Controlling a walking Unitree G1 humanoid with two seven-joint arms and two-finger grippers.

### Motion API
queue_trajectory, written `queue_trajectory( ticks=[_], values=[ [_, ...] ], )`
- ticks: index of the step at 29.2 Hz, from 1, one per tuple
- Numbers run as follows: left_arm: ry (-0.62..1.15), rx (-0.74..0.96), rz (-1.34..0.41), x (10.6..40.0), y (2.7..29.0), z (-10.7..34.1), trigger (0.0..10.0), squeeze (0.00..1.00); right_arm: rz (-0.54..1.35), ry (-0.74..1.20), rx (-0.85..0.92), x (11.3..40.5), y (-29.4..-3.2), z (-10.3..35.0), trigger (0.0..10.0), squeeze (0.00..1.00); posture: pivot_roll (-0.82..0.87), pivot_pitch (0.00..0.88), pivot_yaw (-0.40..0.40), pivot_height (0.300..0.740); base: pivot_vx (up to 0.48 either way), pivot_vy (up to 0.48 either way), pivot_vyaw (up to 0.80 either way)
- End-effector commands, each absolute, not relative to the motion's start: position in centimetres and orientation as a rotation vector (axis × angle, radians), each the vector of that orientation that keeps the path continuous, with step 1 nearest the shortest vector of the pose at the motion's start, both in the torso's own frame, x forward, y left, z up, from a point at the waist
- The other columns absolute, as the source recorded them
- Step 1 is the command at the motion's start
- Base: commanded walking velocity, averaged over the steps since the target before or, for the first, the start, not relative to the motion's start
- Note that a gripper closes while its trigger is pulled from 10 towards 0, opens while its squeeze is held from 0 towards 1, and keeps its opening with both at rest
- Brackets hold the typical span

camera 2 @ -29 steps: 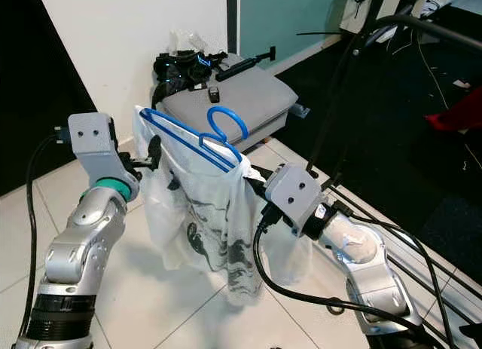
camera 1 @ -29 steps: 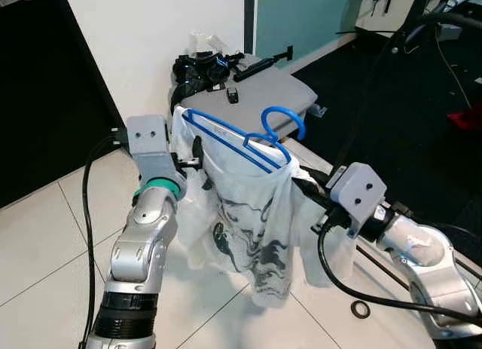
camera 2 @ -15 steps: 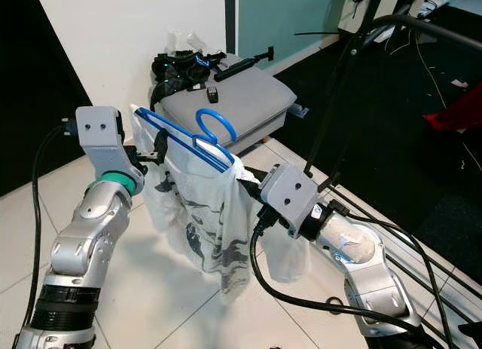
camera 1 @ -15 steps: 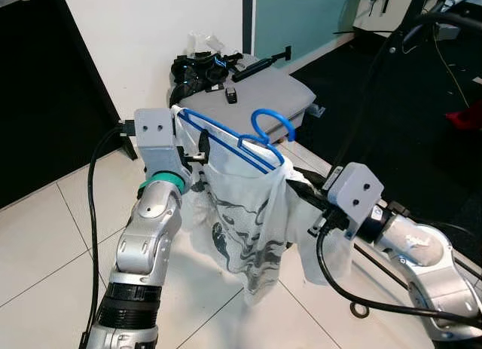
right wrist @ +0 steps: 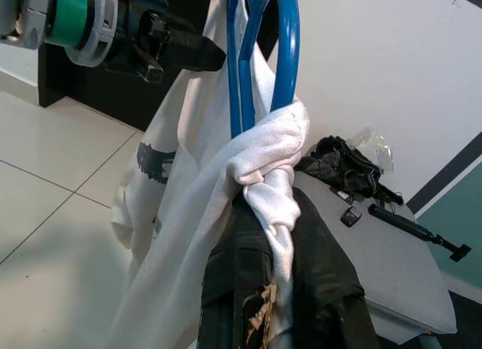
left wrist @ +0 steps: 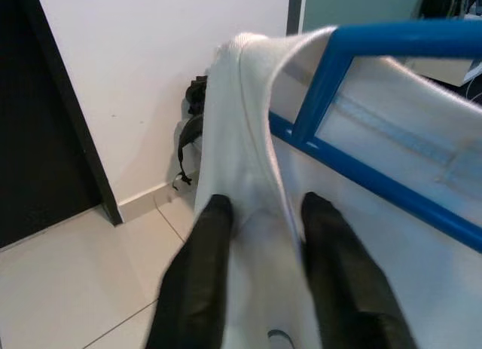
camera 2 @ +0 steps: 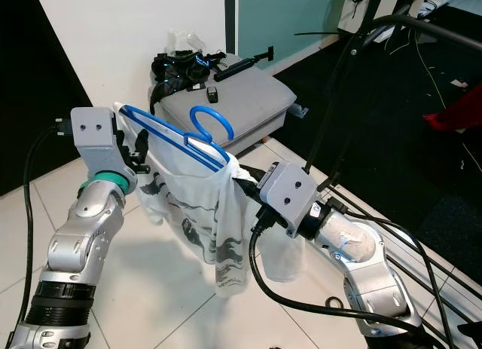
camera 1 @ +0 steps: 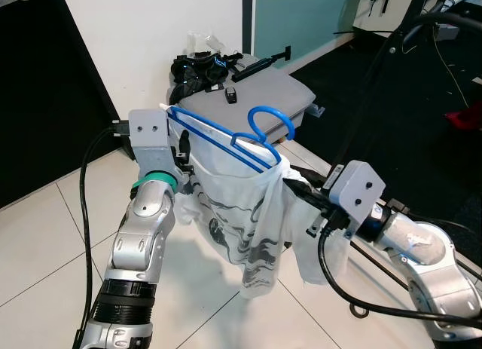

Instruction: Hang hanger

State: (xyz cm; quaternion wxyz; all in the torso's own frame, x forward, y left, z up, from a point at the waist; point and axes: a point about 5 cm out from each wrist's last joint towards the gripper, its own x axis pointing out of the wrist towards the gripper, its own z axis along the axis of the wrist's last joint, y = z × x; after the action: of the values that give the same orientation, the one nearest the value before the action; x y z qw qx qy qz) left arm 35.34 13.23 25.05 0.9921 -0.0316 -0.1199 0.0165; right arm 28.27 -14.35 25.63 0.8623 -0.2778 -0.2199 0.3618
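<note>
Left eye view: white printed T-shirt (camera 1: 252, 213) draped on blue hanger (camera 1: 226, 138), held mid-air above tiled floor (camera 1: 45, 236). Left gripper (left wrist: 260, 258) is open around shirt shoulder; right gripper (right wrist: 282, 243) clamps bunched opposite shoulder at hanger end.

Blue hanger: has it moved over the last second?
Yes. The blue hanger shifted toward the robot's left and slightly up, its hook now overlapping more of the grey case.

A pale tiled floor (camera 1: 45, 236) runs to a dark carpet (camera 1: 422, 85). A grey cushioned worktop (camera 1: 263, 93) stands on the tiles by the white wall, carrying a tangle of black straps (camera 1: 197, 66), a small black device (camera 1: 231, 96) and a black bar (camera 1: 260, 62). A black ring (camera 1: 360, 311) lies on the tiles.
</note>
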Motion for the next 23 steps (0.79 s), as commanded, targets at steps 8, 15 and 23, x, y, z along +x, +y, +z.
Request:
queue_trajectory(
  ticks=[8,15,23],
  values=[
    [-0.243,-0.051,0.075,35.5,13.8,24.6,0.0,0.00,0.795,-0.503,-0.579,27.6,-13.8,26.3,0.0,0.00,-0.20,0.190,0.131,0.740,0.000,0.000,0.00],
    [-0.297,0.009,0.156,35.3,14.8,25.4,0.0,0.00,0.820,-0.401,-0.639,27.6,-14.4,24.6,0.0,0.00,-0.20,0.192,0.132,0.740,0.000,0.000,0.00],
    [-0.378,0.104,0.061,34.5,13.4,26.8,0.0,0.00,0.806,-0.276,-0.709,28.1,-15.7,22.8,0.0,0.00,-0.19,0.199,0.134,0.740,0.000,0.000,0.00]
  ],
)
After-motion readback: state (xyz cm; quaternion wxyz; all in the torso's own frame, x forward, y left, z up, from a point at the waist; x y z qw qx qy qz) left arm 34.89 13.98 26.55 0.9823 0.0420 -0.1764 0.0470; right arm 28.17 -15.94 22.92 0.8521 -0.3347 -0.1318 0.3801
